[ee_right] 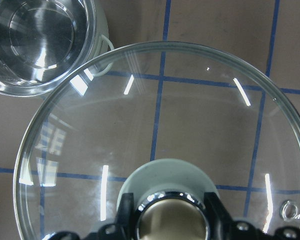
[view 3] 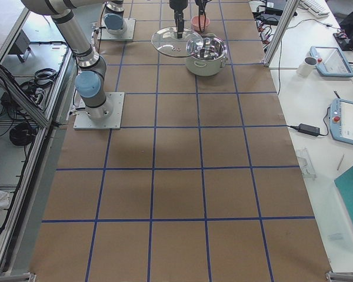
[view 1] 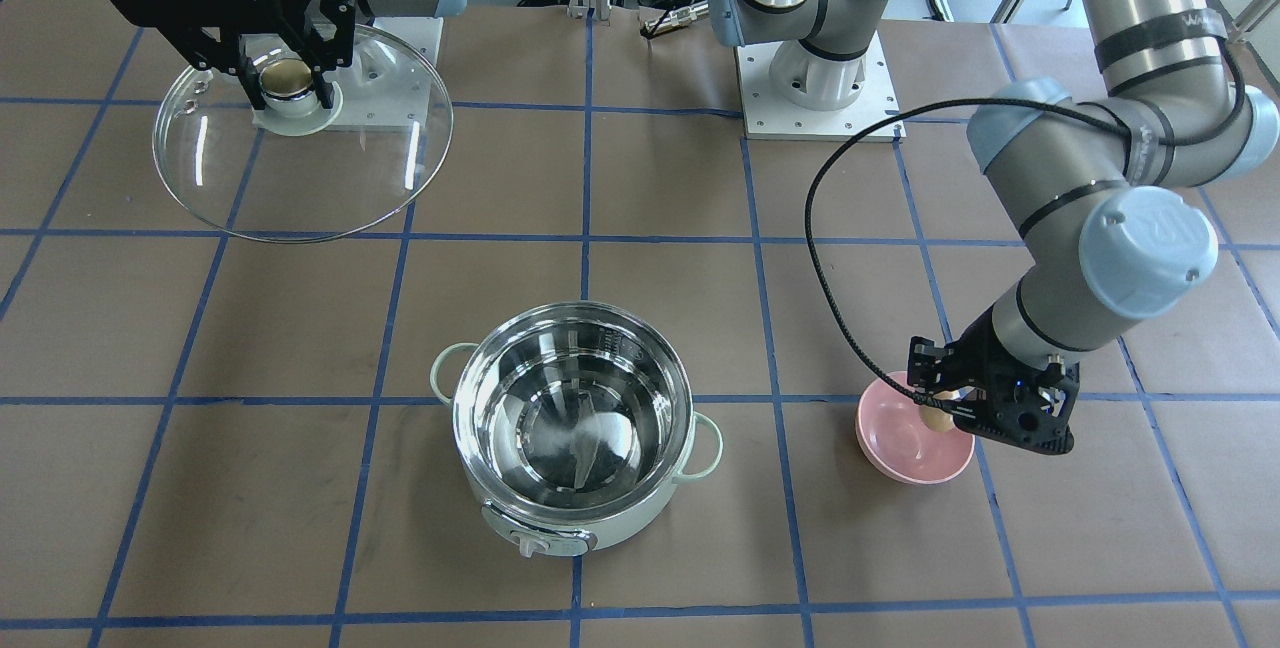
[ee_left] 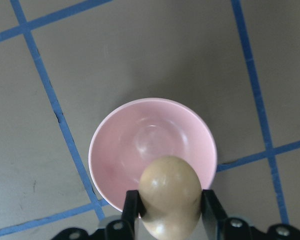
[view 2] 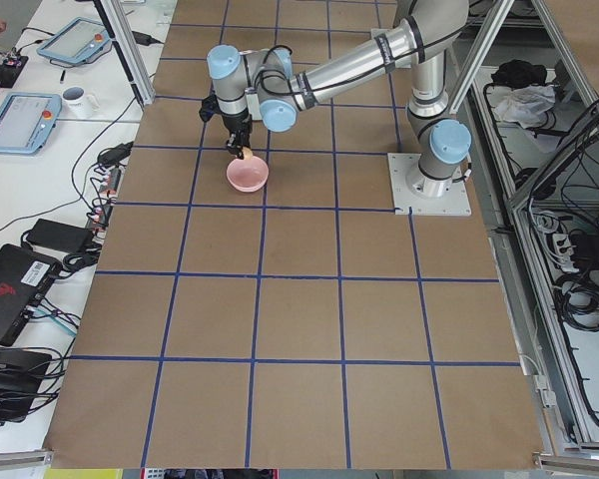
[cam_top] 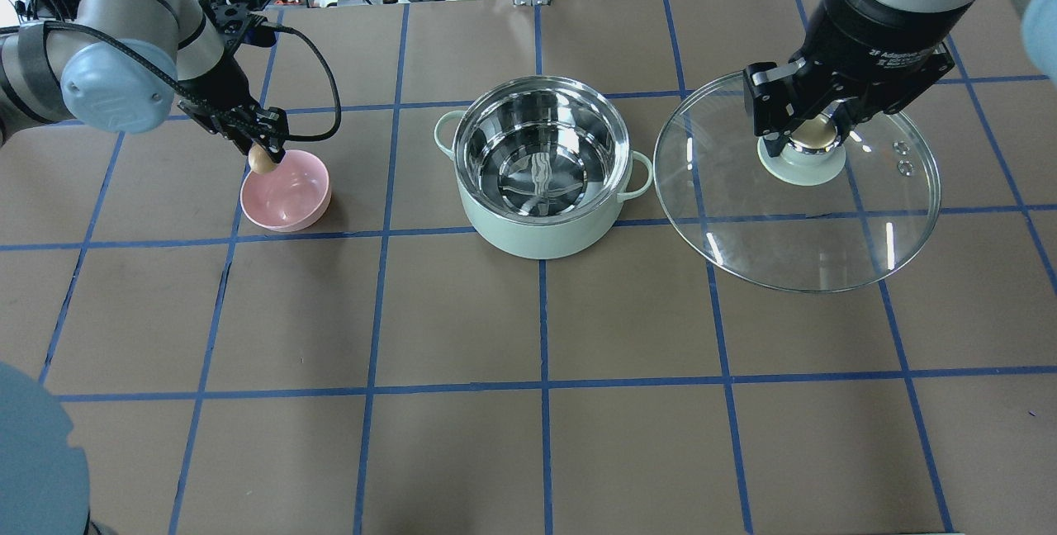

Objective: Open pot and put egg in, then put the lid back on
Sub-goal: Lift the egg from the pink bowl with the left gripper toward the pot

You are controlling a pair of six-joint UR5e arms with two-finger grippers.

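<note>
The mint-green pot (cam_top: 541,168) stands open at the table's middle, its steel inside bare; it also shows in the front view (view 1: 573,428). My left gripper (cam_top: 263,157) is shut on the tan egg (cam_top: 262,159) and holds it just above the pink bowl's (cam_top: 285,202) far rim; the left wrist view shows the egg (ee_left: 170,196) between the fingers over the bowl (ee_left: 152,147). My right gripper (cam_top: 813,132) is shut on the knob of the glass lid (cam_top: 797,188) and holds it in the air to the right of the pot. The lid (ee_right: 160,140) fills the right wrist view.
The brown table (cam_top: 528,436) carries a blue tape grid. The arms' base plates (view 1: 815,88) sit at the robot's side. The pot's dial (view 1: 530,548) faces the operators' side. Pendants and cables lie on side benches across the table from the arms' bases.
</note>
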